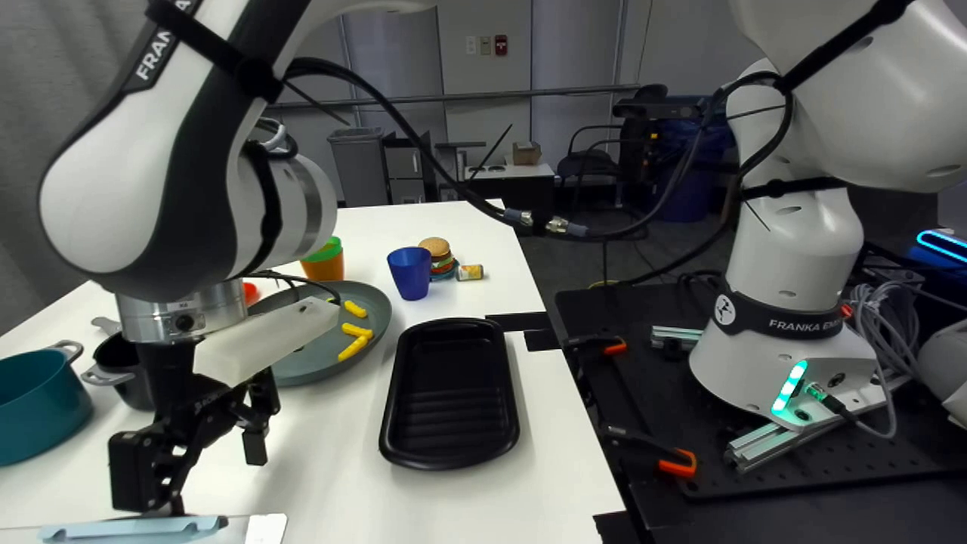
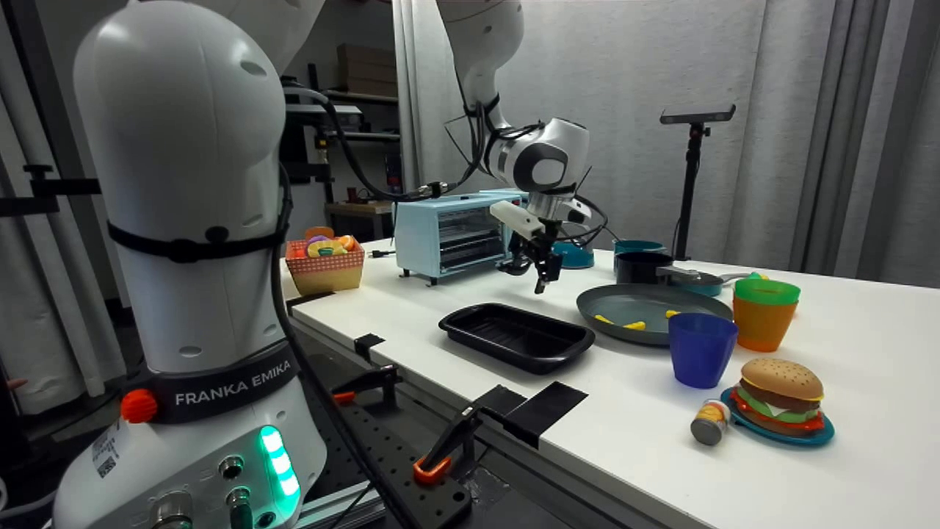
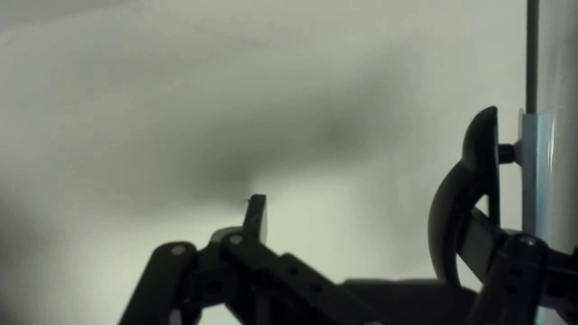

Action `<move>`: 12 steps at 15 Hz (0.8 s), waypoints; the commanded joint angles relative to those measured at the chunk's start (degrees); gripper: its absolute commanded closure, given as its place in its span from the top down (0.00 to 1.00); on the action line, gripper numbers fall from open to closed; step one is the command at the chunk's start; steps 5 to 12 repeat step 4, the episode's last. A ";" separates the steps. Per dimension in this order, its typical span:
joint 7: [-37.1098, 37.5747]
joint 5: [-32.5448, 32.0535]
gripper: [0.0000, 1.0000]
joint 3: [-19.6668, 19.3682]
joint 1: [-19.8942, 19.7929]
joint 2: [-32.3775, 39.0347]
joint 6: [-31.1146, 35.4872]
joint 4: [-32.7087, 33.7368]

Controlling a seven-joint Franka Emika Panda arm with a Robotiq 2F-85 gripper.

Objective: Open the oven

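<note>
The collar [image 2: 233,383] on the robot base [image 2: 194,455] carried the legend "FRANKA EMIKA". A black strip [image 1: 156,57] high above the jaws read "FRANKA". Small white lettering on the housing [image 1: 177,404] directly above the jaws was not fully legible.

White bench [image 1: 325,461] surface extended below the jaws. On the base side, a black baking tray [image 1: 453,378] lay between the jaws and the bench edge. On the side opposite the oven [image 2: 459,236], a grey frying pan [image 1: 317,364] bounded the free room; a dark pot [image 2: 637,272] stood on the side away from the base.

The jaws were spread apart, with a visible gap between them. The oven stood on the bench, just beside the jaws. In the wrist view, its dark, curved handle [image 3: 445,221] lay alongside the jaw at the right and was joined by a short post [image 3: 506,154] to a light-blue edge [image 3: 530,180]. Whether that jaw touched the handle could not be determined.
</note>
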 commanded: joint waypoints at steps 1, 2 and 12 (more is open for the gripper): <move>-1.04 2.49 1.00 1.97 0.09 -0.74 -2.24 -2.46; -1.15 2.94 1.00 2.13 -0.07 -0.70 -2.36 -2.44; -0.56 2.71 1.00 1.76 0.35 -0.77 -2.18 -2.51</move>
